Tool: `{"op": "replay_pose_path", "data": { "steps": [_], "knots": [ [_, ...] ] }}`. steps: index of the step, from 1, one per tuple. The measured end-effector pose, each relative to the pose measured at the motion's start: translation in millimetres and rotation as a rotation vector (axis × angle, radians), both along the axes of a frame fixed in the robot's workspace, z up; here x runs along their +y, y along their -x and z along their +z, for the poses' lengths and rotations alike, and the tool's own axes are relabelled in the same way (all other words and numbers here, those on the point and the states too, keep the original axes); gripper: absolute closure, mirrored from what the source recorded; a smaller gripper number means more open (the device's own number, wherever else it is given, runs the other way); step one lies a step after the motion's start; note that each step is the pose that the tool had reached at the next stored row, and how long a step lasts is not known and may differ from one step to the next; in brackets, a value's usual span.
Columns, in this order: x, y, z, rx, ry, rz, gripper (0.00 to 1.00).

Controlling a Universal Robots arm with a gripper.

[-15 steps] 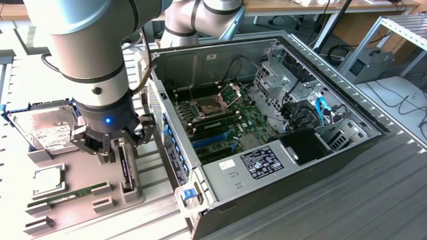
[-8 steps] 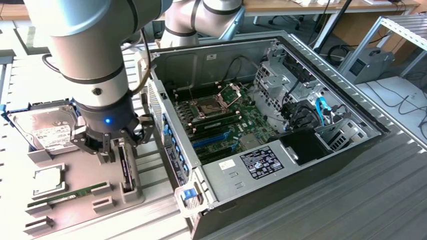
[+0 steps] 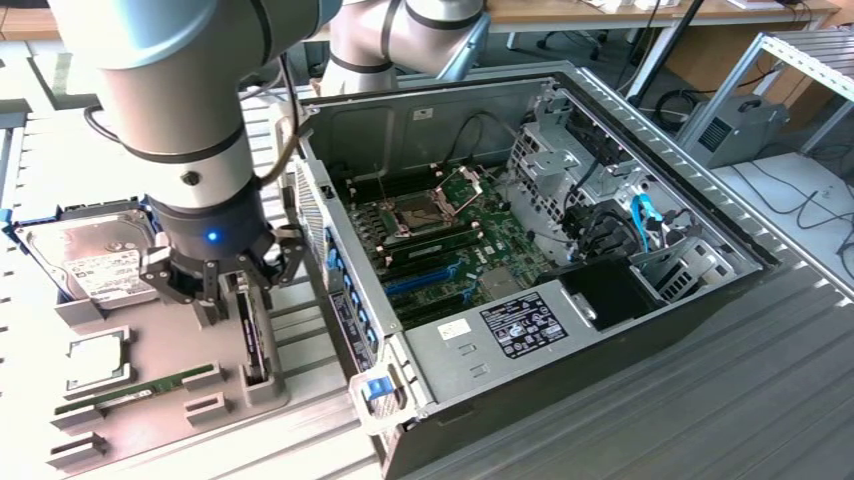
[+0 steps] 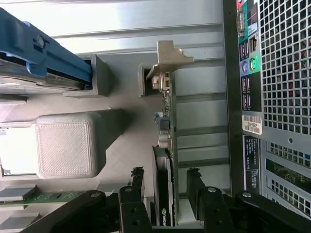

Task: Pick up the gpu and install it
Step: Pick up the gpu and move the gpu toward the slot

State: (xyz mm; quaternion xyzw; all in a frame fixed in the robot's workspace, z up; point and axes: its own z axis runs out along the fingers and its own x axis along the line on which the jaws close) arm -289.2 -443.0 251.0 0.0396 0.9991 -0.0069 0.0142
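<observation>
The silver-grey arm [image 3: 180, 85] is trailing a black cable [image 3: 91, 122], and a blue light [image 3: 210, 237] is glowing above its black gripper [image 3: 227, 295].

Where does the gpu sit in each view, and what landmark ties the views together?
Exterior view: gpu stands on edge in a grey holder at the exterior view's lower left, under the gripper.
Wrist view: gpu edge-on, between the open fingers.
Shared landmark: the computer case's rear panel beside it.

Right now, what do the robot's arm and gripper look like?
The arm is a thick silver-grey tube with a black band around it. A black cable loops beside it. The wrist section is black with a small blue light. The gripper is black, built from jointed bars.
</observation>
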Motion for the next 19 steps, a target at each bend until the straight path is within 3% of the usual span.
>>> {"op": "replay_pose_path", "data": {
  "steps": [5,19],
  "knots": [
    [5.5,0.3,-2.7,-0.0001,-0.0001,0.0,0.52],
    [9.3,0.8,-8.5,0.0,0.0,-0.002,0.52]
  ]
}}
